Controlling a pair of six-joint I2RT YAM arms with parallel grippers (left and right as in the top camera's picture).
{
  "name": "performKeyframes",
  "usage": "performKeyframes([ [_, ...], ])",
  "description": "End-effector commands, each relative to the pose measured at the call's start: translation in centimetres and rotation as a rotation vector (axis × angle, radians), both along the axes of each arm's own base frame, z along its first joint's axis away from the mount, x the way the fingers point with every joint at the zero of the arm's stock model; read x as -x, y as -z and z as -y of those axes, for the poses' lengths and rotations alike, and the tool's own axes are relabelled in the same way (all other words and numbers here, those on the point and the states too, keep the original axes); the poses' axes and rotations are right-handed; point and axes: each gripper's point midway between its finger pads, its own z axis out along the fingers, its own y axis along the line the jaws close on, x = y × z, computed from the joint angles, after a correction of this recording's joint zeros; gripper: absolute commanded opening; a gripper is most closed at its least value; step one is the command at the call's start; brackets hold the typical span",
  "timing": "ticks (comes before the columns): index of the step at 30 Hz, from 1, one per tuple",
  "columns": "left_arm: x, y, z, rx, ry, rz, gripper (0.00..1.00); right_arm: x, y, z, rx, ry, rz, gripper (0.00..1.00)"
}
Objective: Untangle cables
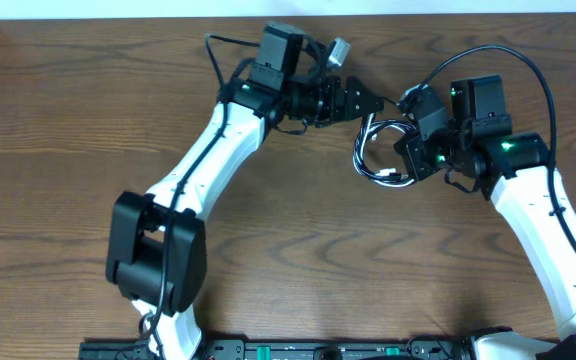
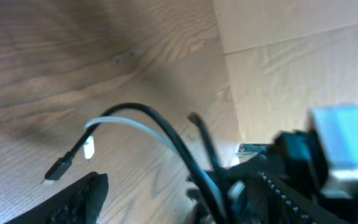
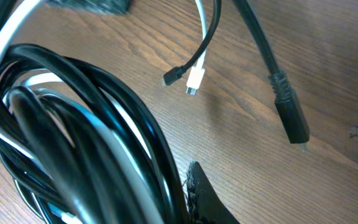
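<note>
Between left tool (image 1: 369, 101) and right tool (image 1: 405, 152), glossy black-and-white cables (image 1: 376, 172) coil; right tool grips them.

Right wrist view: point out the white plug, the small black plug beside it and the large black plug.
white plug (image 3: 194, 81): right wrist view, on the plug's white body.
small black plug (image 3: 174, 75): right wrist view, on the plug's middle.
large black plug (image 3: 293, 122): right wrist view, on the housing's middle.

The black cable (image 3: 107, 127) and the white cable (image 3: 194, 79) are coiled together in one tangled bundle (image 1: 376, 152), held up by the right gripper near the counter's (image 1: 68, 120) far edge, right of centre, with their plug ends trailing loose.
</note>
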Motion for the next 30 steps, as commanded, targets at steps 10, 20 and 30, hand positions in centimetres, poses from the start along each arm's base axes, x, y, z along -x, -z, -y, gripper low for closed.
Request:
performKeyframes([
  [10, -1.2, 1.2, 2.9, 0.091, 0.053, 0.017, 0.37, 0.0, -1.1, -0.2, -0.009, 0.033, 0.010, 0.01],
  [20, -4.4, -3.4, -0.1, 0.248, 0.063, 0.188, 0.08, -0.7, -1.0, 2.1, -0.077, 0.216, -0.054, 0.01],
  [30, 1.2, -6.8, -1.0, 0.436, 0.421, 0.218, 0.08, -3.0, 1.0, 2.3, -0.204, 0.450, -0.169, 0.01],
])
